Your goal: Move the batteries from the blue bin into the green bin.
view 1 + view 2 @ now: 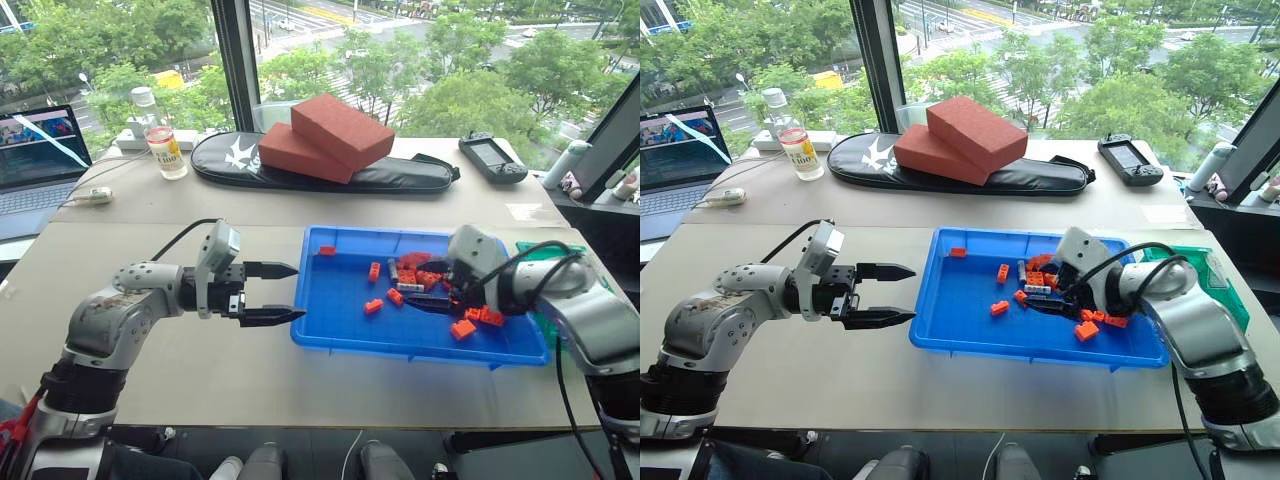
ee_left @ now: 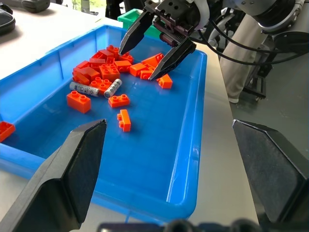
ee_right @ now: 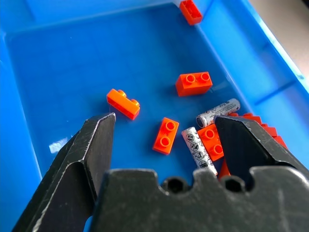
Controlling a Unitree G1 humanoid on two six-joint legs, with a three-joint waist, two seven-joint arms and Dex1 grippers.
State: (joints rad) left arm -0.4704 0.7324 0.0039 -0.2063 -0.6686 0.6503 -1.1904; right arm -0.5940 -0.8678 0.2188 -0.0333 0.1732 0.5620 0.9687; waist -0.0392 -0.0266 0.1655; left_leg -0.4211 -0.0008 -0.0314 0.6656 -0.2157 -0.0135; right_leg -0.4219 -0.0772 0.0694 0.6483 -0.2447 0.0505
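Observation:
The blue bin (image 1: 330, 338) lies on the table in front of me, right of centre. Two grey-silver batteries (image 3: 217, 112) (image 3: 195, 147) lie in it beside a heap of orange-red bricks (image 2: 104, 70). They also show in the left wrist view as one battery (image 2: 84, 89) and another (image 2: 113, 88). My right gripper (image 1: 426, 288) hangs open over that heap, tilted down, with nothing between its fingers (image 2: 130, 36). My left gripper (image 1: 298, 292) is open and empty, level, just outside the bin's left rim. The green bin (image 1: 1202, 268) stands at the blue bin's far right, partly hidden by my right arm.
Loose orange bricks (image 3: 123, 104) are scattered over the blue bin's floor. At the back of the table lie two red blocks (image 1: 325, 135) on a black bag (image 1: 400, 178), a bottle (image 1: 165, 150), a laptop (image 1: 40, 150) and a handheld console (image 1: 492, 157).

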